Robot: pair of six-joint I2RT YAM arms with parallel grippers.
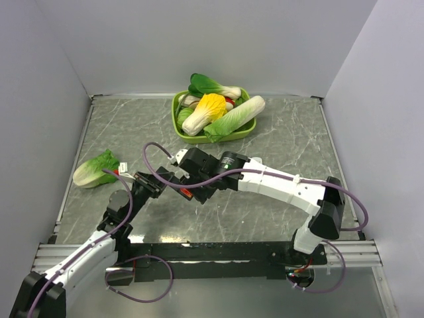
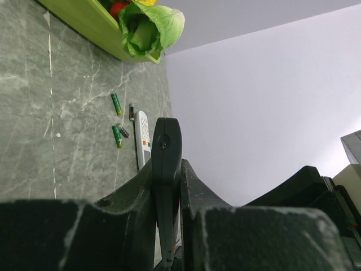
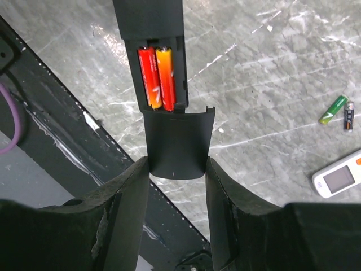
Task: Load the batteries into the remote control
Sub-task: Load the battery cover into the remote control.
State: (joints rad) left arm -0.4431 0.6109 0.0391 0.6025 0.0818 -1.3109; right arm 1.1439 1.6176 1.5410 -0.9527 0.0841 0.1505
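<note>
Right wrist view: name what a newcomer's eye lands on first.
Two red-orange batteries sit side by side in the black remote's open compartment, top centre. Just below, the right end effector grips the black battery cover. At the right edge lie a loose green battery and a white remote.

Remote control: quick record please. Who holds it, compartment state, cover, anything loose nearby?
remote control: black, clamped edge-on in left gripper
compartment: open, two red-orange batteries seated side by side
battery cover: gripped by right gripper, jaws on its two side edges, its top edge at the compartment's lower end, not yet slid over
loose nearby: green battery, dark battery, white remote
</note>
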